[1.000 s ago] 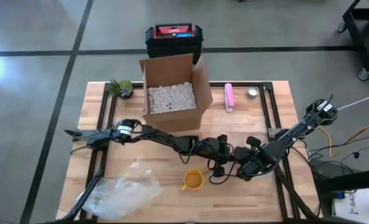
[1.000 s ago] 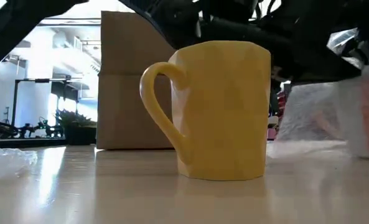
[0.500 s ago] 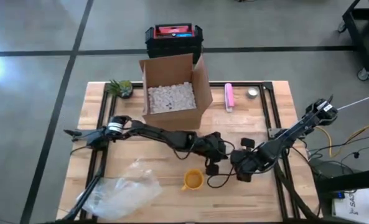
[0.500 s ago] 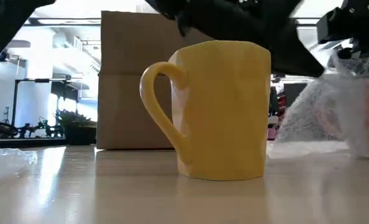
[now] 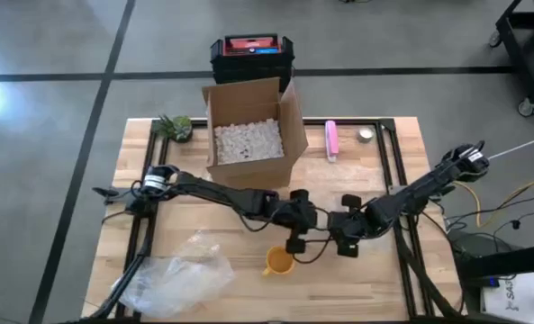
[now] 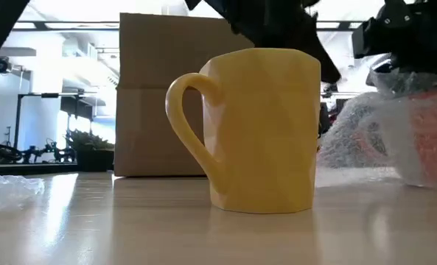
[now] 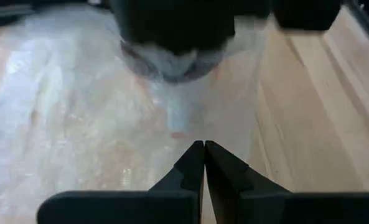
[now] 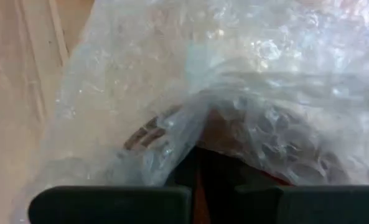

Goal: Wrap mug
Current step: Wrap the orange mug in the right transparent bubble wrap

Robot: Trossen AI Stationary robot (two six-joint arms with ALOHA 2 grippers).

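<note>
Yellow ceramic marks the mug [image 5: 278, 261] not being wrapped, which is seen standing upright on the wooden table [image 5: 402, 144], toward six o'clock of the table's centre in the high view, its handle shown in profile in the low view. Bubble wrap is already seen around the red and white mug being wrapped.

The left gripper [image 5: 295, 245] is held just above and beside the yellow mug, at about one o'clock of it. Its fingers [image 7: 196, 163] are shown pressed together in the left wrist view, with a sheet of bubble wrap [image 7: 109, 118] spread beyond their tips; whether the film is actually caught between them cannot be told. The right gripper [image 5: 346, 243] is placed at about three o'clock of the yellow mug, and its fingertips are buried in bubble wrap [image 8: 234, 93], on which they appear to be clamped. A second, crumpled heap of plastic film [image 5: 172, 274] lies apart at nine o'clock of the yellow mug. An open cardboard box [image 5: 248, 135] of packing fill stands at twelve o'clock.

Two risks are judged likely: the mug may be tipped or pushed if the sheet is dragged across its rim, and the film may slip from a shallow pinch or be torn if it is pulled taut between the arms.
</note>
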